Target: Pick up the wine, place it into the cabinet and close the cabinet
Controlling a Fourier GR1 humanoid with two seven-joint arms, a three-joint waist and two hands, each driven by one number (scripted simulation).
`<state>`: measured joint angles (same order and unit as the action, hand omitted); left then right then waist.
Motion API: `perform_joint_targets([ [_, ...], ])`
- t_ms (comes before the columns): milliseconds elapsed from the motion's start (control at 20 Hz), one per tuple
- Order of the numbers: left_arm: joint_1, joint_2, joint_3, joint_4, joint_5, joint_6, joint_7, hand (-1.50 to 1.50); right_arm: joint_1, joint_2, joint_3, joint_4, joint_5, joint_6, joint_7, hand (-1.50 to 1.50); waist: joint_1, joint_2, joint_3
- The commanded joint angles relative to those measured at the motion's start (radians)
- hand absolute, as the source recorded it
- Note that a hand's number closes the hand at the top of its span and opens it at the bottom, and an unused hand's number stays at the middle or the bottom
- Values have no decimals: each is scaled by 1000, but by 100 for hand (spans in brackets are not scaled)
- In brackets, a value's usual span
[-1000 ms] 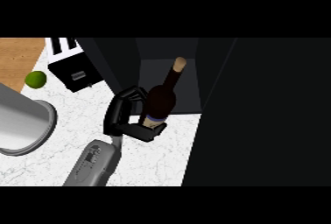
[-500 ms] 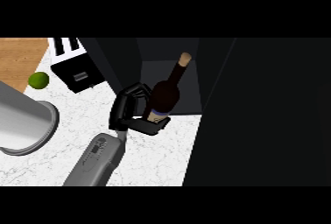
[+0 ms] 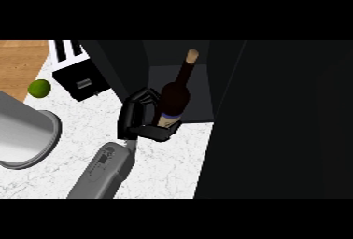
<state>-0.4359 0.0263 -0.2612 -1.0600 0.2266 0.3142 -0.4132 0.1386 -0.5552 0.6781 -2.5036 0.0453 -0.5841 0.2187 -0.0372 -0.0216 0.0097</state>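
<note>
1. A hand (image 3: 143, 119) of the robot, reaching up from the lower edge of the head view on a grey forearm (image 3: 105, 170), has its fingers and thumb wrapped round the lower body of the wine bottle (image 3: 175, 95), just above and across the pale label band; which arm this is cannot be told from the view, and no second hand shows

2. The bottle is carried off the white marble counter (image 3: 165, 163), neck and cork pointing away from the robot into the dark cabinet (image 3: 207, 79); gripping it low probably keeps the neck free to lead into the opening

3. The cabinet's black door (image 3: 276, 121) fills the right side of the view, apparently swung open, which would leave the shelf reachable and the closing step yet to do

4. Against the picture half a second back, bottle and hand sit slightly farther in toward the cabinet, with the grasp unchanged; a second back they were lower and nearer the counter

5. Left of the arm stand a grey metal pot (image 3: 24, 135), a green lime (image 3: 39, 87) and a black toaster (image 3: 79, 77), none touched
</note>
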Motion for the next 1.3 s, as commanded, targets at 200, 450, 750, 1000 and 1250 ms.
perform_joint_targets([
  [200, -226, -25, -25, 175, -14, 56, 117, 150, 19, 17, 16, -110, -44, 3, 13, -150, -51, 35, -10],
  [450, -237, -25, -32, 223, -58, 106, 177, 150, 37, 8, 12, -120, -63, 16, 9, -150, -64, 38, -10],
  [750, -416, -26, 74, 463, 60, 70, 108, 150, 42, 4, -3, -108, -68, 31, -11, -150, -59, 45, -12],
  [1000, -523, -2, 160, 608, 71, 28, 88, 150, 73, 6, 23, -110, -68, 38, -39, -150, -74, 51, -12],
  [1250, -573, -20, 188, 710, 62, 64, 22, 150, 112, -14, 17, -138, -78, 46, -45, -150, -73, 48, -11],
])
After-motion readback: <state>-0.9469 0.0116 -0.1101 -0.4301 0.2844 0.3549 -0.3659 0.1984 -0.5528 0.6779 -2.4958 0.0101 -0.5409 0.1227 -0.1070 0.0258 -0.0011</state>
